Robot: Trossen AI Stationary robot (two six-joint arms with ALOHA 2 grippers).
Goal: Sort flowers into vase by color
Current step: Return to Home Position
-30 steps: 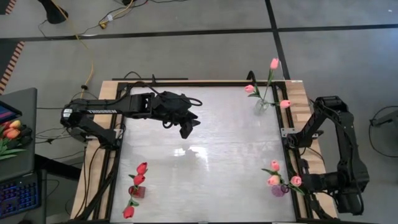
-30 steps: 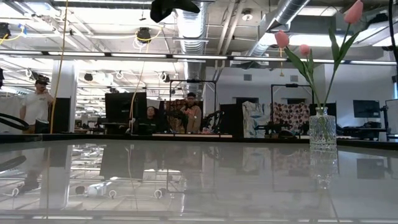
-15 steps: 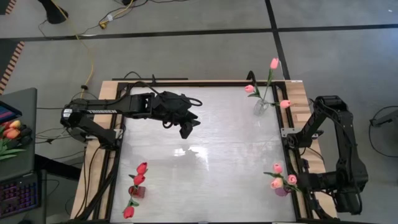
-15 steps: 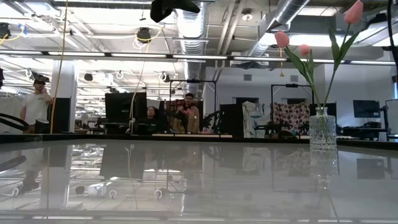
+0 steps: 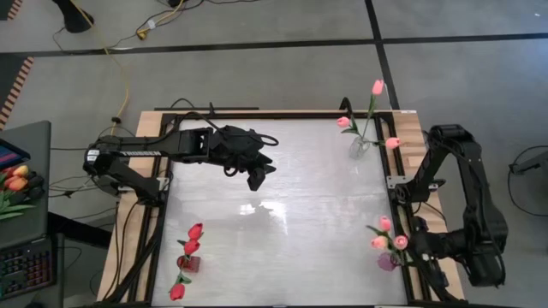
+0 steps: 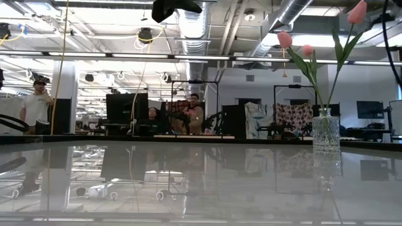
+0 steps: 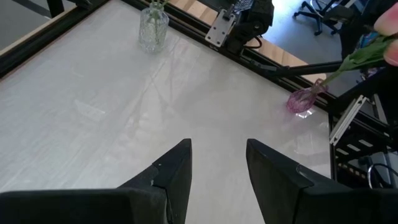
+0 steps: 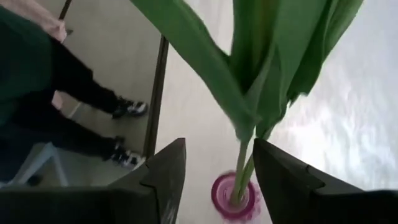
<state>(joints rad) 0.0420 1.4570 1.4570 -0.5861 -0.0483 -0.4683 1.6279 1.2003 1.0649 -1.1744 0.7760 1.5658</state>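
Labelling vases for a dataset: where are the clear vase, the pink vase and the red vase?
clear vase [image 6: 325, 130], low view, on its glass body
pink vase [image 7: 300, 101], left wrist view, on its round belly
red vase [image 5: 188, 263], high view, on its body

Beyond the table [image 6: 188, 182] lies an open workshop. Silver ducts [image 6: 286, 16] and strip lights [image 6: 125, 56] run under the ceiling, above dark monitors [image 6: 122, 107]. Two seated people [image 6: 188, 113] are there, and one person stands [image 6: 36, 103] by a white column [image 6: 65, 88]. Around the table is a grey floor [image 5: 257, 68] with dark seams, a yellow cable [image 5: 127, 77] and a keyboard [image 5: 21, 269].
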